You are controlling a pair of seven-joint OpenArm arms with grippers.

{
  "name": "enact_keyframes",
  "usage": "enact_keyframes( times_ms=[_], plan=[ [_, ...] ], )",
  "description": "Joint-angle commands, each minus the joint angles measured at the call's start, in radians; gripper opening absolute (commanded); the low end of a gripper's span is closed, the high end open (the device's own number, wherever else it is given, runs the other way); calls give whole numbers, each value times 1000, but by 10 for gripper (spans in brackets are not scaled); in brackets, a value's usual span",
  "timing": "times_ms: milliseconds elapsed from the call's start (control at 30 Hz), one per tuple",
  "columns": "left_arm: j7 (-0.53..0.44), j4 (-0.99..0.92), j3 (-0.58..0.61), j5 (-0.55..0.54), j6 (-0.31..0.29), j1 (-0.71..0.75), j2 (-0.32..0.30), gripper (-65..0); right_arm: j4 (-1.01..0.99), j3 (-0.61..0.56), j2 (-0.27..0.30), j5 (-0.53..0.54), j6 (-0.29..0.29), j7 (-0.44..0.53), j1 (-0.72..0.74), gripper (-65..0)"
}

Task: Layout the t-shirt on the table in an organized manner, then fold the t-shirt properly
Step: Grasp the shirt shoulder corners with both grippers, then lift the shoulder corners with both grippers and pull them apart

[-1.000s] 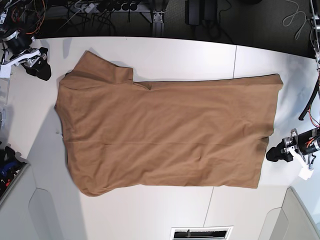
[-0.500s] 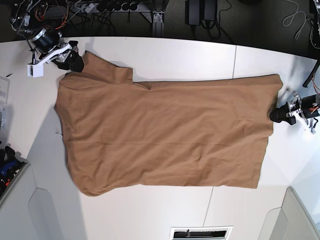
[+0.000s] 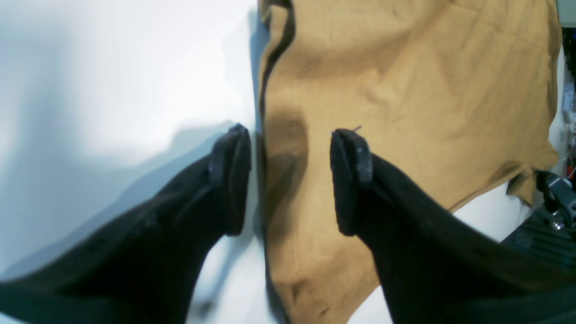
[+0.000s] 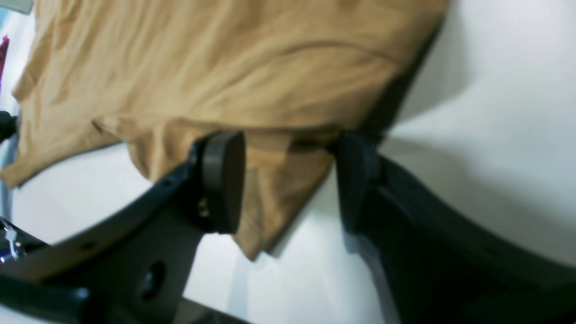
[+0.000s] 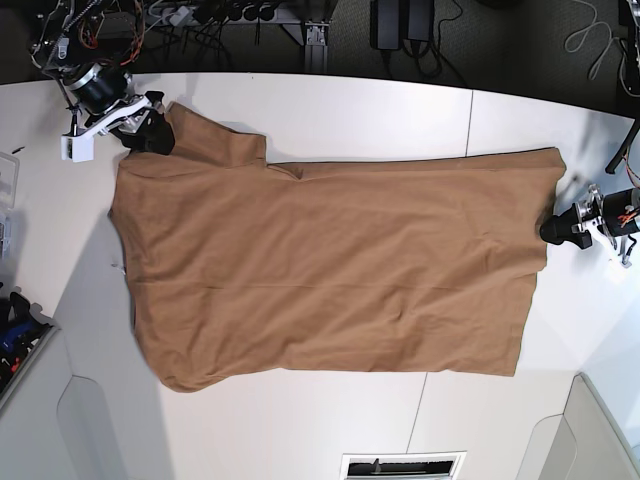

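The tan-brown t-shirt (image 5: pixel 330 270) lies spread flat on the white table (image 5: pixel 400 100), collar end at the left and hem at the right. My right gripper (image 5: pixel 152 137) is at the upper-left sleeve. In its wrist view it stands open (image 4: pixel 288 180) with the sleeve corner (image 4: pixel 270 198) between its fingers, unpinched. My left gripper (image 5: pixel 553 230) is at the hem's right edge. It is open (image 3: pixel 288 175) and straddles the shirt's edge (image 3: pixel 405 67), one fingertip (image 3: pixel 229 175) over bare table, the other (image 3: pixel 351 180) over the cloth.
Cables and power strips (image 5: pixel 220 15) run beyond the far table edge. A thin dark seam (image 5: pixel 470 120) crosses the tabletop at the right. A grey bin (image 5: pixel 20 340) sits at the left edge, and a vent slot (image 5: pixel 403 466) at the front.
Both arms have come in from the table's sides to the shirt: the right gripper onto the upper-left sleeve, the left gripper up to the hem's edge, its jaws wider than a second ago.
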Motion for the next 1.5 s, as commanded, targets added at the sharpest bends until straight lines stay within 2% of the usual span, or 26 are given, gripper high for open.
enact_keyframes(
  times_ms=[0,133,267,367,633,833,967,1133,1333,1400,1467],
  plan=[
    [-4,12,-9,2,-12,-11,-30,-327,2,1,9,-3,0,2,-2,-320],
    [-3,12,-41,2,-12,23,-50,-327,-9,1,9,-3,0,3,-3,-320],
    [2,12,-137,-17,-12,81,-84,-327,-9,1,9,-3,0,4,-2,-320],
    [74,12,-201,-72,-12,117,-94,-327,-9,1,9,-3,0,4,-2,-320],
    [124,12,-205,-185,-12,263,-93,-327,-9,1,9,-4,0,4,0,-320],
    [161,29,-205,-185,-12,321,-94,-327,-9,1,9,-26,0,15,0,-320],
    [159,135,-205,-185,-12,372,-93,-327,-9,1,9,-27,0,23,5,-320],
    [107,283,-205,-135,-12,407,-80,-327,-9,1,9,-39,0,23,17,-320],
    [81,319,-204,-68,-12,402,-37,-328,-9,1,9,-33,0,25,17,-321],
    [80,319,-204,-66,-12,402,-23,-348,-9,1,9,-28,0,26,17,-330],
    [69,319,-204,-66,-12,402,-11,-451,-9,1,9,-29,0,26,16,-408]
  ],
)
